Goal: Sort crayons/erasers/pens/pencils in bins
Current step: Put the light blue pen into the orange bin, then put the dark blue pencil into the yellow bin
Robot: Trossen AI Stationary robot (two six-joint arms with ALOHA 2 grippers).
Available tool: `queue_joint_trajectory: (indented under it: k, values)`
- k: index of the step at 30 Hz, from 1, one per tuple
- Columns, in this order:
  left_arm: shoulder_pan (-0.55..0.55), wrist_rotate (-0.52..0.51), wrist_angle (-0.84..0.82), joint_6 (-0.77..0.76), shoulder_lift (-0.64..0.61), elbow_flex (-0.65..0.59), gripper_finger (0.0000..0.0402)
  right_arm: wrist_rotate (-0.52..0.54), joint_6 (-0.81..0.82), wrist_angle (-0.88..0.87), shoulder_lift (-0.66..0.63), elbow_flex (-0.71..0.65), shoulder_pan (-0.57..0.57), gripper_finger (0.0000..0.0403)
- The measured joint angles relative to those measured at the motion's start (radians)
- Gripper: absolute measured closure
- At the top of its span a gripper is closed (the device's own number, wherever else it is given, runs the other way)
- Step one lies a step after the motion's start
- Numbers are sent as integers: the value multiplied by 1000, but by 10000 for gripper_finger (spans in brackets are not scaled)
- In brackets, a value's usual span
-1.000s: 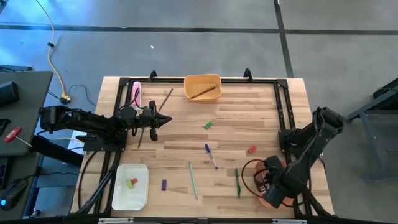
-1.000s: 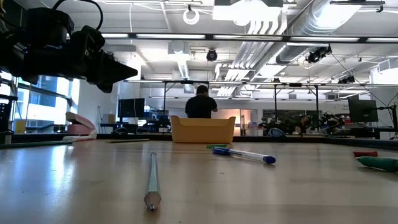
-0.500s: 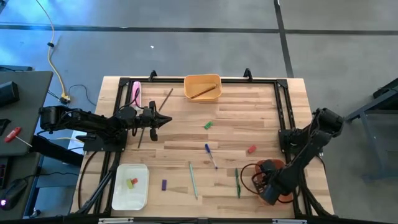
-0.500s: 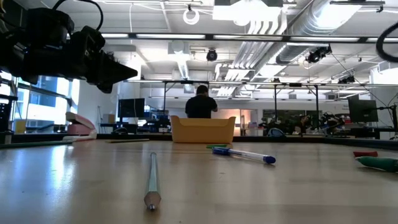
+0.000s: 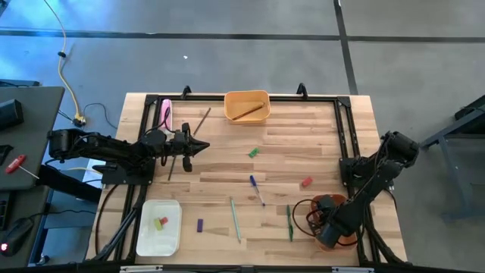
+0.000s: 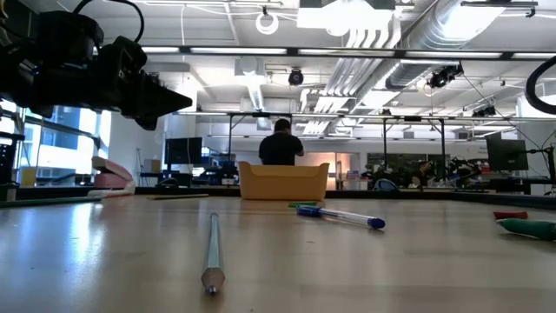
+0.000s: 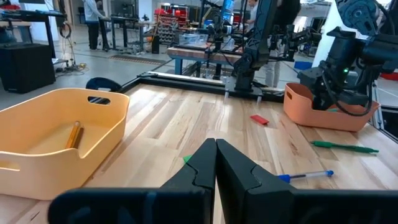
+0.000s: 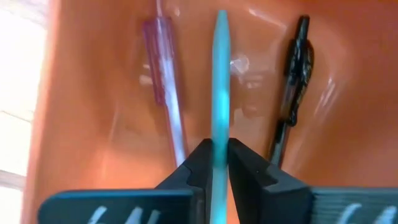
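From above, the right hand (image 5: 327, 230) is down inside the salmon bin (image 5: 342, 240) near the counter's (image 5: 303, 144) front right corner. The left hand (image 5: 198, 146) hangs over the left side of the counter, above a thin stick. The yellow bin (image 5: 247, 107) sits at the back edge with a brown pencil (image 5: 248, 111) in it. The white bin (image 5: 158, 227) sits at the front left corner with a red and a green crayon (image 5: 161, 222) inside. A green pen (image 5: 289, 223) lies just beside the salmon bin. A blue pen (image 5: 257, 189) and a pale teal pen (image 5: 235, 219) lie near the middle front.

From the counter's level, the pale teal pen (image 6: 212, 251) points at the camera, and the blue pen (image 6: 339, 216) lies behind it. The left hand (image 6: 156, 97) hangs above.

In the left wrist view, the left hand's fingers (image 7: 205, 168) are pressed together with nothing between them.

In the right wrist view, the right hand's fingers (image 8: 198, 163) are clamped on a bright teal pen (image 8: 220, 81). It sticks straight out over the bin floor. A pink pen (image 8: 163, 93) and a black pen (image 8: 293, 78) lie on each side of it.
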Motion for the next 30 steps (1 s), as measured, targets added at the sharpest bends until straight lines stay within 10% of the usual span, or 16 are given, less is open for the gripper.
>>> queue_joint_trajectory:
  k: [14,30]
  values:
    - [0,1,-16,0,0,0,401,-84,-76,8,-18,20,-42,295]
    - [0,1,-16,0,0,0,401,100,-237,-222,-155,197,-106,399]
